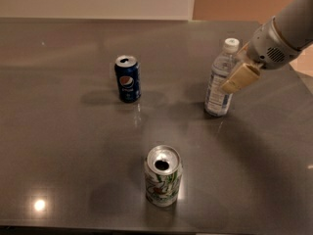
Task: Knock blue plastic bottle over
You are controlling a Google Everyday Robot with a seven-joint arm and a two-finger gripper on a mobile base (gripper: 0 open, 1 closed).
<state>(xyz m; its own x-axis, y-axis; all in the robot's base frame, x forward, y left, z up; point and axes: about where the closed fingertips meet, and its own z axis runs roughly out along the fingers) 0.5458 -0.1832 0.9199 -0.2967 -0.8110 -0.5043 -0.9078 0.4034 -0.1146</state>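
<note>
The blue plastic bottle (219, 81) is clear, with a white cap and a blue-and-white label. It stands nearly upright at the right of the dark table (73, 146). My gripper (239, 78) comes in from the upper right on a grey arm. Its beige tip is against the bottle's right side at about mid-height.
A dark blue Pepsi can (128, 79) stands upright left of the bottle at centre. A white-and-green soda can (162, 176), opened, stands near the front edge. The table's right edge runs just beyond the arm.
</note>
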